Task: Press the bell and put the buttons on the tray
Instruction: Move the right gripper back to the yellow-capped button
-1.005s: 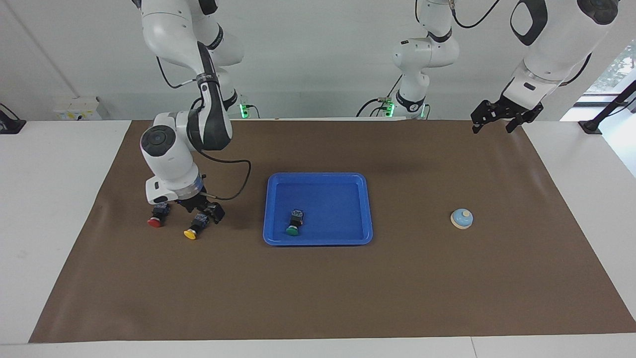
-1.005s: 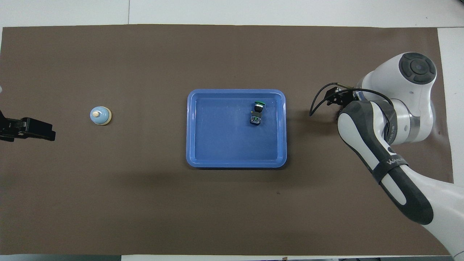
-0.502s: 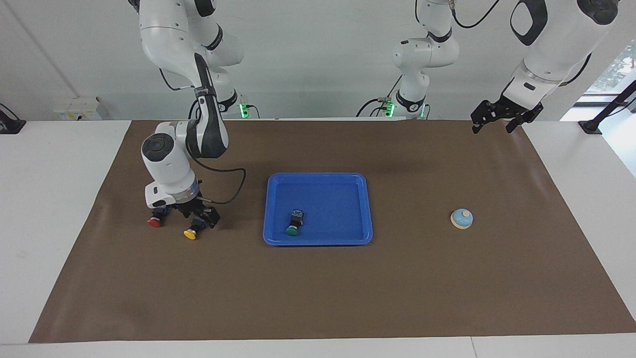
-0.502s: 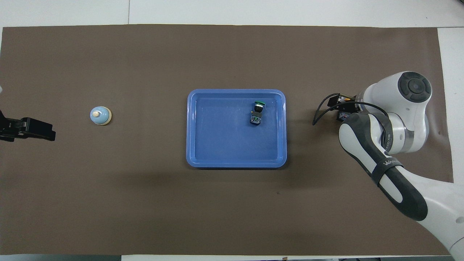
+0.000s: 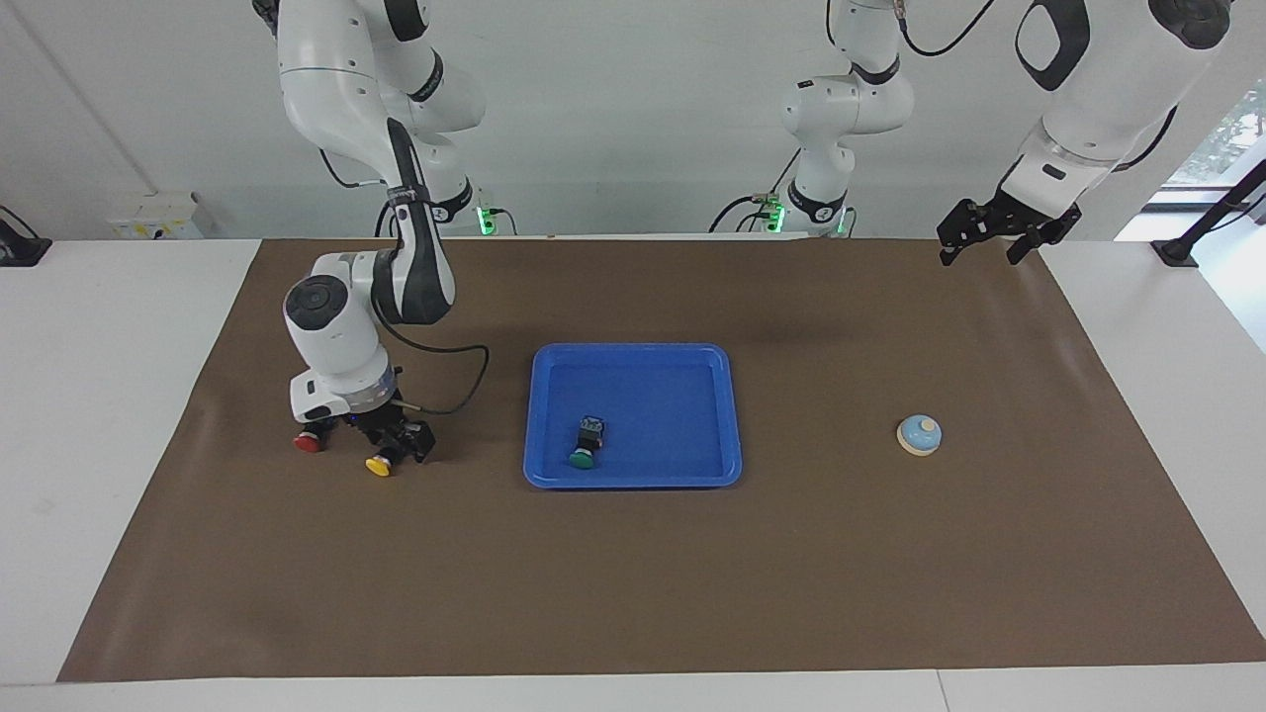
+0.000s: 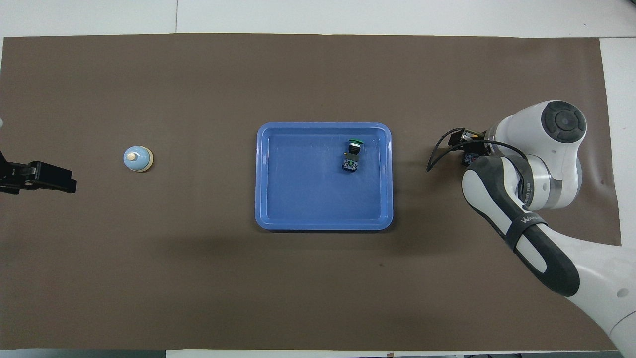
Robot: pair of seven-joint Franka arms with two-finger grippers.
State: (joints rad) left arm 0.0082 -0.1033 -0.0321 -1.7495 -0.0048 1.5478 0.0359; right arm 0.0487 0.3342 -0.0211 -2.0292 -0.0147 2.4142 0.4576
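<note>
Yellow button (image 5: 379, 465): my right hand (image 5: 394, 441) is down around its body, grip unconfirmed; tray (image 5: 633, 354) at 3 o'clock. Left hand (image 5: 994, 233) waits, wide.

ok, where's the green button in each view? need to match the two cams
Facing view: green button lies in the blue tray, near the tray's edge farther from the robots, toward the right arm's end.
Overhead view: the same button shows in the tray's upper part, toward the right arm's end.
Shared landmark: the light-blue bell, alone on the brown mat toward the left arm's end.
</note>
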